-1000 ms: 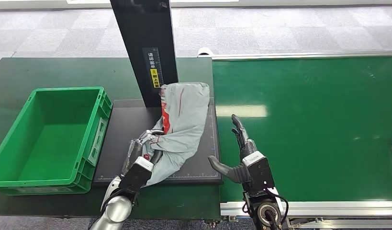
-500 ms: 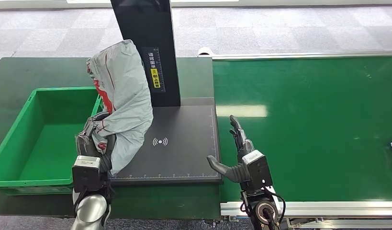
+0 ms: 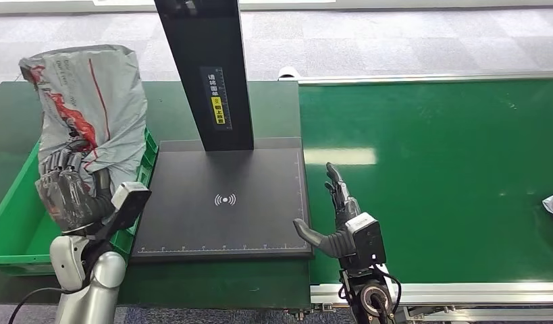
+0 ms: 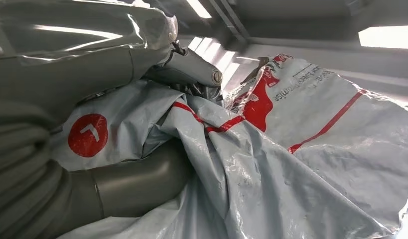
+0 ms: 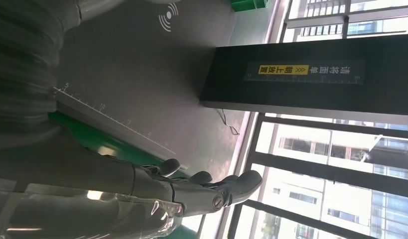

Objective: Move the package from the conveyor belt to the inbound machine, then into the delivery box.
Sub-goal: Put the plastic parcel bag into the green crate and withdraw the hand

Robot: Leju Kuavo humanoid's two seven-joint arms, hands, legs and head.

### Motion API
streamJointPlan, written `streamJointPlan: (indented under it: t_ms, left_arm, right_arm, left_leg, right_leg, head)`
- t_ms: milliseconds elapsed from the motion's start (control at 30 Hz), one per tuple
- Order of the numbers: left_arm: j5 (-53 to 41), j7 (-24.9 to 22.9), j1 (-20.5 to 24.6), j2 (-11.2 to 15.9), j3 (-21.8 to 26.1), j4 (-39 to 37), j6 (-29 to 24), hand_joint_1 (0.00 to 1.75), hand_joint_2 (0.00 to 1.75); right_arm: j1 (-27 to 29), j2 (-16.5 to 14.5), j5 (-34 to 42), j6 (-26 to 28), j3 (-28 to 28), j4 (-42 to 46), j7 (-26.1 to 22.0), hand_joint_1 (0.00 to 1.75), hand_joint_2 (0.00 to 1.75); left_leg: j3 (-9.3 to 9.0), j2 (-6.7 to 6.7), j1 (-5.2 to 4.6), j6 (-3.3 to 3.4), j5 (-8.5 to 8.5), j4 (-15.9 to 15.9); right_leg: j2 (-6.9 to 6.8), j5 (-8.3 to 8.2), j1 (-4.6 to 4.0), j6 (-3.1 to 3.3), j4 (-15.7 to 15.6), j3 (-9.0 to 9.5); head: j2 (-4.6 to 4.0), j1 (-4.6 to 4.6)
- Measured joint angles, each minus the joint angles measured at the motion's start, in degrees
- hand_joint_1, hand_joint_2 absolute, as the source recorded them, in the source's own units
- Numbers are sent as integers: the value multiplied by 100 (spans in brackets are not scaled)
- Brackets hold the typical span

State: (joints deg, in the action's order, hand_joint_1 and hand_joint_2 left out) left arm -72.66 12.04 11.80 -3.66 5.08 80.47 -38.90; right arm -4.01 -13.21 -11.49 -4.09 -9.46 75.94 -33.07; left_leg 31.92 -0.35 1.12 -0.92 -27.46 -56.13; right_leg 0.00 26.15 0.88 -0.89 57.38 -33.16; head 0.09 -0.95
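**Bag over the box**

While the left hand (image 3: 69, 192) clenches the bag (image 3: 84, 108) by its lower end (upright, above the box (image 3: 17, 202)), it looks poised for a drop. Right hand (image 3: 341, 219) hovers empty, fingers (image 3: 334, 182) spread, beside the scanner pad (image 3: 223, 202).

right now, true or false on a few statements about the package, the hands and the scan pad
1. The left hand holds the grey package. True.
2. The package lies flat on the black scan pad. False: it is held up over the green box; the pad is bare.
3. The right hand holds nothing. True.
4. The right hand rests inside the green box. False: it sits at the conveyor belt edge beside the pad.
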Motion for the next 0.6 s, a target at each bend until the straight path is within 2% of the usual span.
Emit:
streamJointPlan:
  t_ms: [100, 167, 300, 533, 567, 600]
  left_arm:
    - [-564, -913, 153, 329, 413, -455, 341, 175, 175]
    - [-705, -1309, 196, 553, 683, -753, 595, 175, 175]
    - [-847, -1650, 220, 824, 1091, -1125, 1077, 175, 175]
    - [-999, -2067, 233, 990, 1382, -1460, 1955, 174, 175]
    - [-1005, -2083, 236, 1005, 1402, -1498, 1996, 130, 175]
    - [-1011, -2097, 242, 1018, 1418, -1535, 2029, 87, 131]
  right_arm:
    - [8, 7, 3, 8, 17, 2, 6, 0, 175]
    - [25, 13, -8, 8, 33, 8, 27, 0, 175]
    - [95, 22, -87, 5, 73, 58, 92, 0, 175]
    - [144, 22, -186, -32, 146, 115, 146, 0, 175]
    - [146, 22, -192, -34, 152, 116, 152, 0, 175]
    - [148, 22, -202, -39, 158, 117, 163, 0, 175]
  left_leg:
    - [-1, 7, 0, 0, 0, 0]
    - [0, 14, 1, -1, 0, 0]
    - [8, 16, 0, -1, -1, 0]
    - [11, 14, -1, 0, -2, -1]
    - [10, 14, -1, 0, -2, -1]
    - [9, 14, 0, 0, -2, -1]
  right_leg:
    - [7, 0, -1, 0, 1, -2]
    - [14, 0, -1, 0, 2, -7]
    - [16, 1, -1, 0, 2, -14]
    - [16, 0, 1, 0, 0, -15]
    - [16, 0, 0, 0, 0, -16]
    - [16, 0, 0, 0, 0, -16]
  head:
    - [0, 1]
    - [0, 1]
    - [0, 1]
    - [0, 2]
    - [0, 1]
    - [0, 2]
